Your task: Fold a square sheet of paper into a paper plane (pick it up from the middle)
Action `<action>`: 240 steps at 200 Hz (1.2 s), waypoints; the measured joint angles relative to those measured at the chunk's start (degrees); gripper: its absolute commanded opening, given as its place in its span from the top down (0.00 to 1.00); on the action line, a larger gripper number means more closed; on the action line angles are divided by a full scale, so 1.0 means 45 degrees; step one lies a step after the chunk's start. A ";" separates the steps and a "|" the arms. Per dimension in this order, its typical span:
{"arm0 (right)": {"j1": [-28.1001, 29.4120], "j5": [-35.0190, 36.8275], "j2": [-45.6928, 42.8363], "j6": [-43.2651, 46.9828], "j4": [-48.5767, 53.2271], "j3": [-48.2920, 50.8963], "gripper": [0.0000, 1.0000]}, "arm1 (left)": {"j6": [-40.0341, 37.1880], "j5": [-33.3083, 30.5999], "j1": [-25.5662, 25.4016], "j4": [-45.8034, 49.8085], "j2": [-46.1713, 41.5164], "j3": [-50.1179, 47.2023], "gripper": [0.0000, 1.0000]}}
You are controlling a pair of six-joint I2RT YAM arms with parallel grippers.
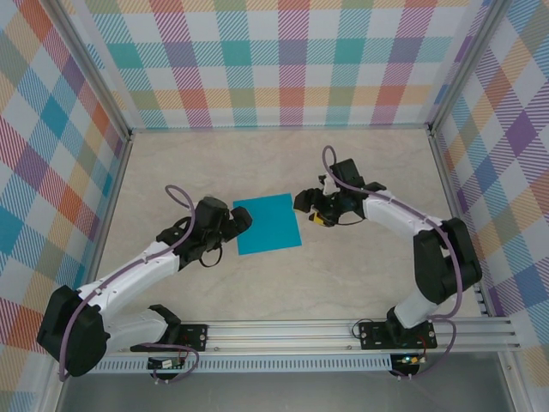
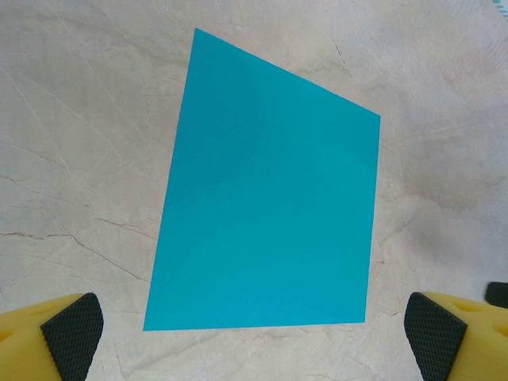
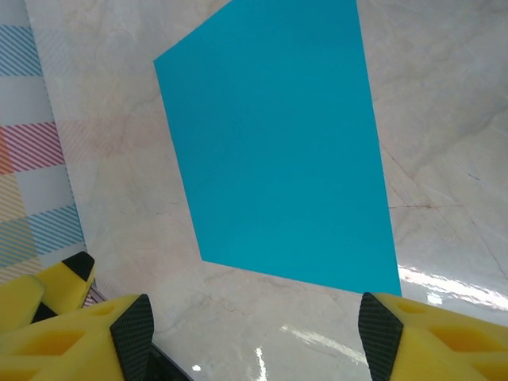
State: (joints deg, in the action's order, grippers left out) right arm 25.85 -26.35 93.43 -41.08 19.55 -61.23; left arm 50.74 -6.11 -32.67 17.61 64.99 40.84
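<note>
Since thin teal-blue square paper sheet [image 1: 268, 224] is lying flat, likely light and floppy, middle pinch is suiting; left tool [image 1: 243, 220], right tool [image 1: 304, 204] both gaping apart.

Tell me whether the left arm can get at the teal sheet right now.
Probably yes. On the left arm the jaws stand wide open just beside the flat teal paper sheet, only bare table between; the right arm sits at the opposite edge.
</note>
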 measured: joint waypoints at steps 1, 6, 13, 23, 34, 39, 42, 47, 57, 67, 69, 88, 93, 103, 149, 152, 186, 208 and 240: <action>0.0029 0.0000 0.0068 -0.0010 0.0000 -0.0024 0.31 | -0.0015 0.0039 0.0034 -0.0015 -0.0010 -0.0019 0.00; 0.0136 -0.0015 0.0321 0.0005 0.0000 -0.0112 0.31 | -0.0044 0.0151 0.0151 -0.0068 -0.0053 -0.0087 0.00; 0.0321 -0.0010 0.0743 0.0005 0.0034 -0.0277 0.32 | -0.0078 0.0272 0.0296 -0.0131 -0.0141 -0.0243 0.00; 0.0636 0.0005 0.1384 0.0039 0.0151 -0.0602 0.33 | -0.0121 0.0461 0.0442 -0.0311 -0.0311 -0.0554 0.00; 0.1005 0.0034 0.2098 0.0068 0.0364 -0.1107 0.34 | -0.0146 0.0675 0.0554 -0.0461 -0.0457 -0.0894 0.00; 0.1156 0.0058 0.2438 0.0087 0.0398 -0.1341 0.34 | -0.0151 0.0772 0.0612 -0.0539 -0.0481 -0.1015 0.00; 0.1234 0.0092 0.2594 0.0087 0.0427 -0.1477 0.35 | -0.0155 0.0855 0.0641 -0.0612 -0.0495 -0.1098 0.00; 0.1345 0.0097 0.2895 0.0087 0.0447 -0.1690 0.35 | -0.0165 0.0937 0.0690 -0.0661 -0.0495 -0.1171 0.00; 0.1593 0.0175 0.3473 0.0097 0.0539 -0.2142 0.35 | -0.0199 0.1093 0.0763 -0.0709 -0.0495 -0.1268 0.00; 0.1773 0.0238 0.3929 0.0160 0.0631 -0.2501 0.35 | -0.0209 0.1166 0.0806 -0.0738 -0.0529 -0.1311 0.00; 0.1797 0.0262 0.4012 0.0180 0.0661 -0.2579 0.35 | -0.0214 0.1175 0.0806 -0.0748 -0.0534 -0.1321 0.00; 0.1928 0.0554 0.4702 0.0321 0.0981 -0.3118 0.39 | -0.0253 0.1171 0.0806 -0.0865 -0.0908 -0.1481 0.00; 0.1938 0.0709 0.4852 0.0374 0.1122 -0.3225 0.39 | -0.0253 0.1171 0.0816 -0.0874 -0.1049 -0.1530 0.00; 0.1938 0.0797 0.5003 0.0447 0.1341 -0.3342 0.39 | -0.0296 0.1248 0.0831 -0.0908 -0.1307 -0.1603 0.00; 0.1948 0.1807 0.4177 0.1059 0.1535 -0.2361 0.40 | -0.0874 0.1613 0.0831 -0.0962 -0.1506 -0.1617 0.00; 0.1938 0.1904 0.4056 0.1093 0.1583 -0.2220 0.40 | -0.0894 0.1627 0.0831 -0.0962 -0.1501 -0.1617 0.00; 0.1598 0.2574 0.2720 0.1292 0.2011 -0.0665 0.39 | -0.1365 0.1685 0.0874 -0.0952 -0.1151 -0.1316 0.00; 0.1511 0.2686 0.2506 0.1345 0.2453 -0.0583 0.38 | -0.1549 0.1676 0.0874 -0.1127 -0.1069 -0.1234 0.00; 0.1443 0.3045 0.2380 0.1418 0.3264 -0.1093 0.37 | -0.1598 0.1341 0.0879 -0.1365 -0.1049 -0.1234 0.00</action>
State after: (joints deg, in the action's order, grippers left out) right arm 32.34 -12.64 104.14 -34.70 34.24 -66.15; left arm 43.55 -0.08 -28.71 11.46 60.27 35.29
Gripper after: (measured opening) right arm 0.634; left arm 0.999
